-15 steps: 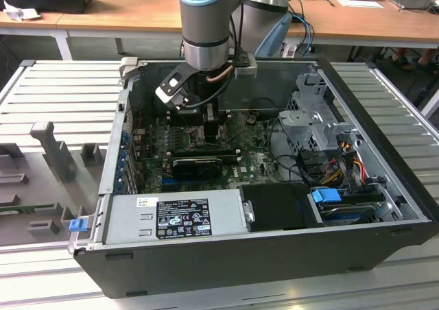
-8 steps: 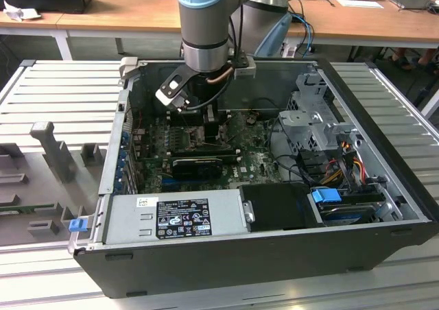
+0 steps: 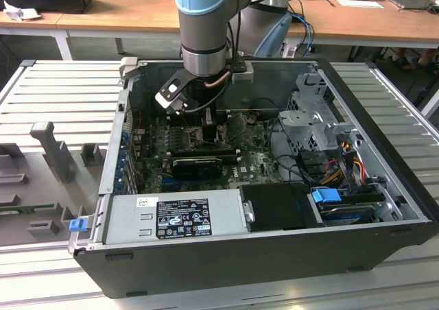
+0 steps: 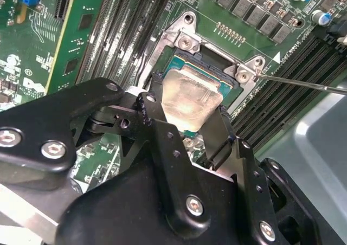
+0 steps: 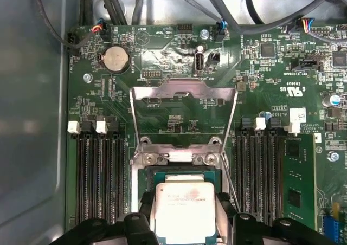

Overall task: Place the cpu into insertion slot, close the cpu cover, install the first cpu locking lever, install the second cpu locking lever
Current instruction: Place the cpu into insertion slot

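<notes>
The cpu (image 5: pixel 184 204) is a pale silver square chip lying between my fingers, directly over the insertion slot (image 5: pixel 179 175). In the second wrist view the cpu (image 4: pixel 191 100) covers most of the dark-framed insertion slot (image 4: pixel 172 67); I cannot tell whether it is seated. My gripper (image 5: pixel 184 217) is shut on the chip's two opposite edges, with black fingers (image 4: pixel 147 105) on either side. The cpu cover (image 5: pixel 184 86), a silver frame with a large cut-out, stands open beyond the socket. A thin wire locking lever (image 4: pixel 303 83) sticks out to one side. In the exterior view my gripper (image 3: pixel 209 123) reaches down onto the motherboard (image 3: pixel 254 160).
Long black memory slots (image 5: pixel 95 174) flank the socket on both sides. A coin battery (image 5: pixel 115 59) and cables (image 5: pixel 217 6) lie beyond the cover. The case holds a power supply (image 3: pixel 178 217), a graphics card (image 3: pixel 199 164) and a drive cage (image 3: pixel 315 118).
</notes>
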{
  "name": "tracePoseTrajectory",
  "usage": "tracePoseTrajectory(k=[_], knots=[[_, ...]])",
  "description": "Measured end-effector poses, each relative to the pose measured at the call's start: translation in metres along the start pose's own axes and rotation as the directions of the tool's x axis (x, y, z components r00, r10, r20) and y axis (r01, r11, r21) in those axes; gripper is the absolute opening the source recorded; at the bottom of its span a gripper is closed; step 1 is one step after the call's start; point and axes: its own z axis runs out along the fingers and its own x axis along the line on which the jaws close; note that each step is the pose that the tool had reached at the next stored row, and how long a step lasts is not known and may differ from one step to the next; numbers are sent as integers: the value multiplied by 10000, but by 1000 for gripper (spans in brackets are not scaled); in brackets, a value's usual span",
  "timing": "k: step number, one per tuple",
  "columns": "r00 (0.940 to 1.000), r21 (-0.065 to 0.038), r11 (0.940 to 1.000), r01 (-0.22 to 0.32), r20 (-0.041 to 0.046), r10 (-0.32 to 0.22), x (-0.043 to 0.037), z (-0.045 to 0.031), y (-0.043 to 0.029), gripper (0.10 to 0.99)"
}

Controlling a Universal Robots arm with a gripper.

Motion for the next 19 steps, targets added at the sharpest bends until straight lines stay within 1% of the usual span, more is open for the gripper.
tracePoseTrajectory(k=[3,10,11,12,16,19], knots=[[10000,1,10000,-11,5,11,4,31,-2,529],[10000,0,10000,-12,4,12,5,34,-3,541],[10000,0,10000,-14,-22,14,13,34,-3,604],[10000,1,10000,-16,-61,16,17,35,-3,604],[9999,2,10000,-24,-144,24,23,36,-3,604],[9999,3,10000,-24,-149,24,23,35,-3,604]])
